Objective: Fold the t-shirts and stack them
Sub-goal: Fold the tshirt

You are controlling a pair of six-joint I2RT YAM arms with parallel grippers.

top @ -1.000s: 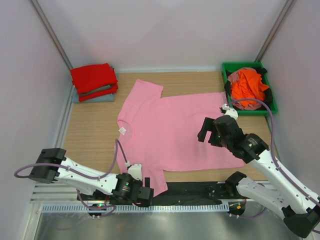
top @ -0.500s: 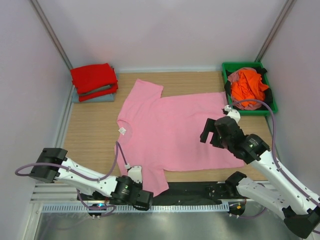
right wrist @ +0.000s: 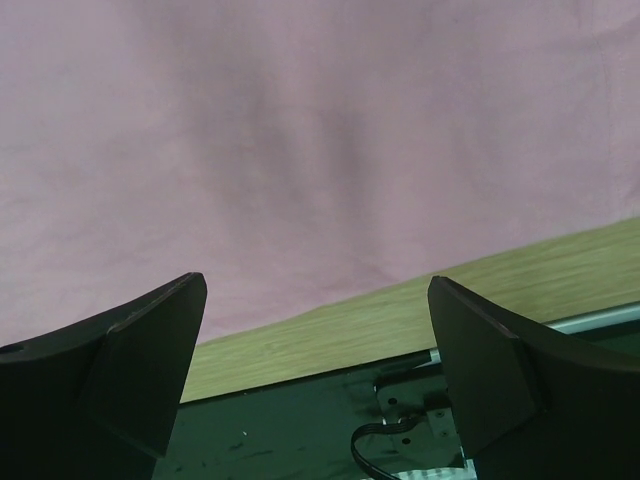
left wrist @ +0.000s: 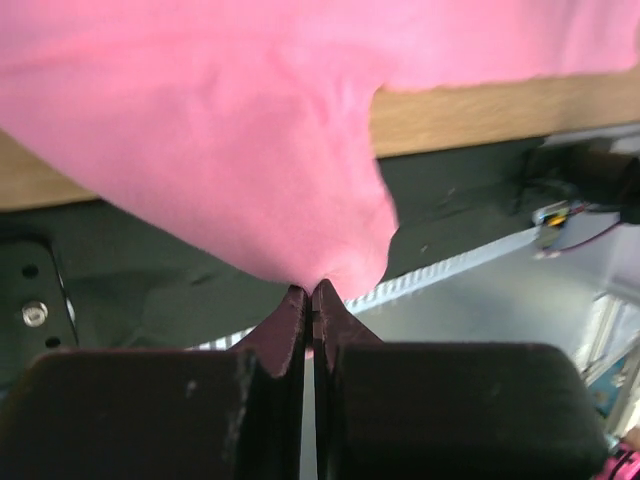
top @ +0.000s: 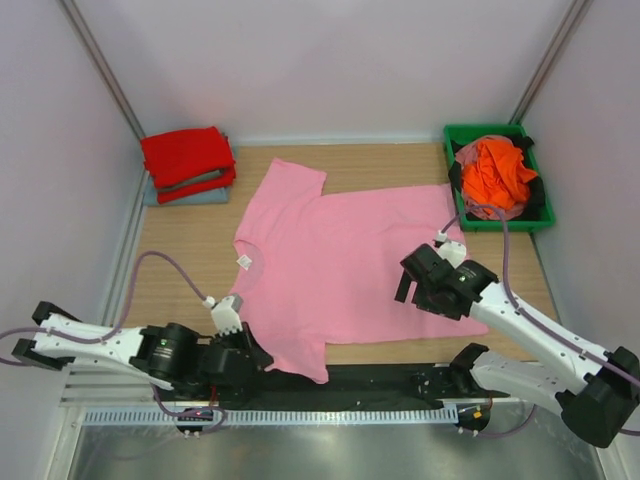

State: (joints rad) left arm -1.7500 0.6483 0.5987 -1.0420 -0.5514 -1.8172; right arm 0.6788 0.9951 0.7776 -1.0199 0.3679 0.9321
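Observation:
A light pink t-shirt (top: pixel 340 260) lies spread flat on the wooden table, collar to the left. My left gripper (top: pixel 262 358) is raised at the near edge, shut on the hem of the near sleeve; in the left wrist view the pink fabric (left wrist: pixel 250 150) bunches into the closed gripper (left wrist: pixel 311 292). My right gripper (top: pixel 408 278) hovers open over the shirt's near right part. In the right wrist view the gripper (right wrist: pixel 316 283) frames the shirt (right wrist: pixel 300 150) with nothing between its fingers. A folded red t-shirt (top: pixel 188 158) rests on a grey-blue one (top: pixel 190 196) at back left. An orange t-shirt (top: pixel 493 170) is crumpled in the bin.
The green bin (top: pixel 480 131) stands at the back right corner. A black mat (top: pixel 390 378) and a metal rail (top: pixel 330 415) run along the near table edge. White walls close in the left, right and back sides.
My left gripper has shut on the pink sleeve's hem, and has moved up and slightly back. The right gripper has shifted a little towards the shirt's near hem, still open.

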